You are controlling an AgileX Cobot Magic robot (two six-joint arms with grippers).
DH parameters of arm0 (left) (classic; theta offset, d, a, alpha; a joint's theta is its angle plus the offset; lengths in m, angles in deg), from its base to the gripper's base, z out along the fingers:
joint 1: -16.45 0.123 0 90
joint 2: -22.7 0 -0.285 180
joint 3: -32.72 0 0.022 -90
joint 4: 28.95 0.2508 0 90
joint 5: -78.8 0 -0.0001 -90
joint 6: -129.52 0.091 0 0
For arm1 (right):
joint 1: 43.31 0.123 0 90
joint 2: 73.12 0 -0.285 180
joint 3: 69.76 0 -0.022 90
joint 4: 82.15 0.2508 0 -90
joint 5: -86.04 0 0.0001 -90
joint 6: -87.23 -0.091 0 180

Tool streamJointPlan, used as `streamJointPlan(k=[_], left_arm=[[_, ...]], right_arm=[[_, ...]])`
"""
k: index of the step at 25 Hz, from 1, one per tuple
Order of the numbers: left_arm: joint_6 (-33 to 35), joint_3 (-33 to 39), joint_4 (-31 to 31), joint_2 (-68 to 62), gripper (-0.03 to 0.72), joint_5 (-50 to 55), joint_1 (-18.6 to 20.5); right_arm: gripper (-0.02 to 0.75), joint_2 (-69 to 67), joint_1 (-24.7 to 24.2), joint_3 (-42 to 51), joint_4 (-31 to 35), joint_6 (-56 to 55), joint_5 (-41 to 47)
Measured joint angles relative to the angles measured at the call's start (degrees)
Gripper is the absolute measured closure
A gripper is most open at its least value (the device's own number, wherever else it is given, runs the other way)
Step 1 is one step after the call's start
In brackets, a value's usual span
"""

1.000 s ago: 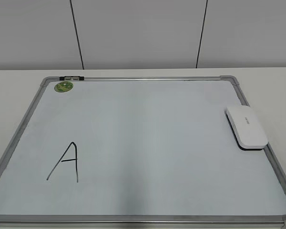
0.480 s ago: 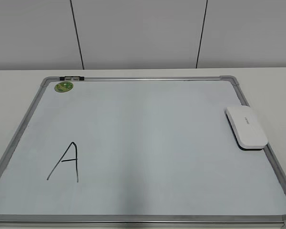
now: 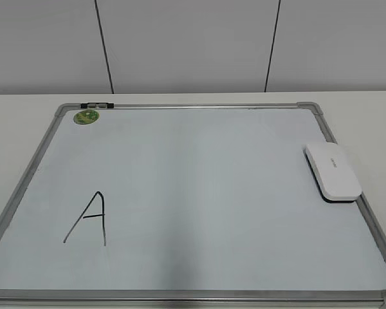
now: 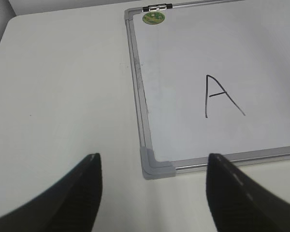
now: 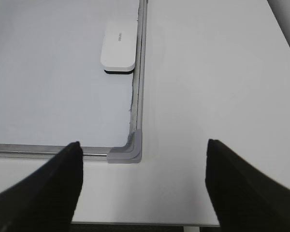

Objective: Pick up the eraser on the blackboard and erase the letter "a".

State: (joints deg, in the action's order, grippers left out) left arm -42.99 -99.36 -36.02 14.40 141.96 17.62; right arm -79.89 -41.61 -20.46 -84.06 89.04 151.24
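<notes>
The blackboard is a white board with a silver frame, lying flat on the table. The white eraser lies on it by the right frame edge; it also shows in the right wrist view. No small cursive "a" shows; the only writing is a larger angular capital "A" at the near left, also in the left wrist view. My left gripper is open and empty above the board's near left corner. My right gripper is open and empty above the near right corner. Neither gripper shows in the exterior view.
A round green sticker and a small black clip sit at the board's far left corner. White table lies left of the board and also right of it. A grey panelled wall stands behind.
</notes>
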Motion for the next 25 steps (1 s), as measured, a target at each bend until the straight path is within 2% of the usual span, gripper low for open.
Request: streamJointPlan(k=[11,25], left_arm=[[0.0,0.0,0.0,0.0,0.224,0.0,0.0],[0.0,0.0,0.0,0.0,0.227,0.0,0.0]], right_arm=[[0.151,0.0,0.0,0.0,0.0,-0.1,0.0],[0.152,0.0,0.0,0.0,0.0,-0.1,0.1]])
